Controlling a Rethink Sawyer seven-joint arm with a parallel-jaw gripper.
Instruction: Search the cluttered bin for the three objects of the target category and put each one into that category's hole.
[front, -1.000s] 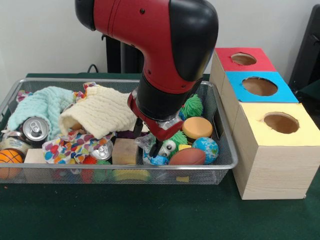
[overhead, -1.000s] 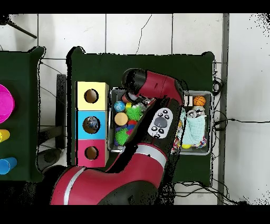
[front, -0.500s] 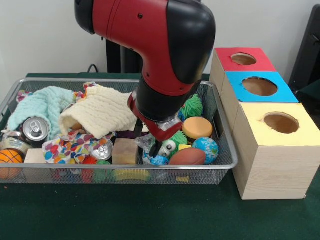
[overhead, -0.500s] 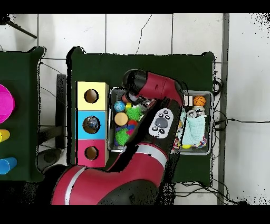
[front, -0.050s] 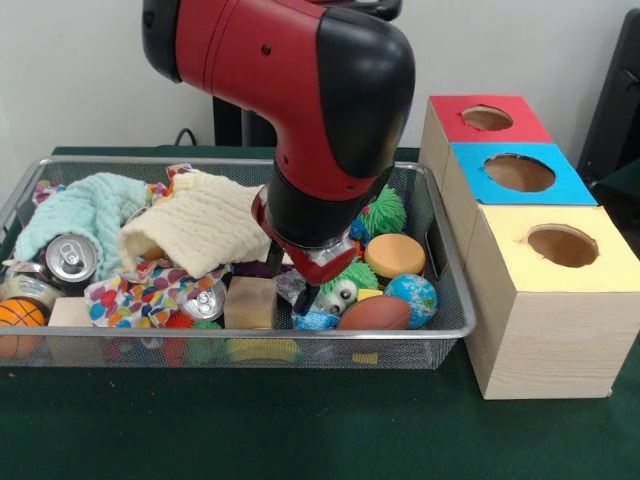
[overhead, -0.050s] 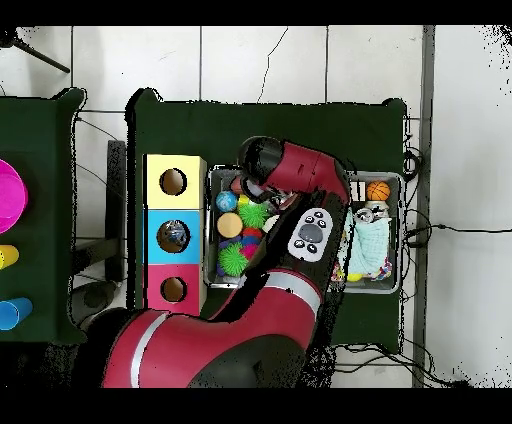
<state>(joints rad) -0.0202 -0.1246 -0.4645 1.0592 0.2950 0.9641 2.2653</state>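
Where the wire bin (front, -0.050s: 452, 330) meets its left edge, a small basketball (front, -0.050s: 20, 314) sits in the front corner with a drink can (front, -0.050s: 68, 257) just behind it and a mint-green cloth (front, -0.050s: 75, 210) heaped toward the back. Moving right, a cream knitted cloth (front, -0.050s: 205, 228) lies over the middle of the bin, a patterned cloth (front, -0.050s: 135, 292) spills out below it, a second can (front, -0.050s: 206, 300) lies on its side near the front wall, and a wooden block (front, -0.050s: 249, 302) stands just beside that can. Over the bin's right half the red and black arm (front, -0.050s: 300, 110) comes down, and its gripper (front, -0.050s: 306, 296) dips into the clutter next to a crumpled bit of clear and blue wrapping (front, -0.050s: 316, 319); I cannot tell from here whether it is open or closed, or whether it has anything. Just right of it are a green fuzzy toy with googly eyes (front, -0.050s: 345, 287), a brown toy football (front, -0.050s: 375, 313) against the front wall, a globe ball (front, -0.050s: 411, 299), an orange disc (front, -0.050s: 394, 254) and a green spiky ball (front, -0.050s: 384, 212) nearer the back. Right of the bin, apart from it on the green table (front, -0.050s: 300, 440), stands a row of wooden boxes: the yellow-topped box (front, -0.050s: 560, 290) nearest, the blue-topped box (front, -0.050s: 515, 175) in the middle, the red-topped box (front, -0.050s: 485, 120) farthest, each with a round hole.
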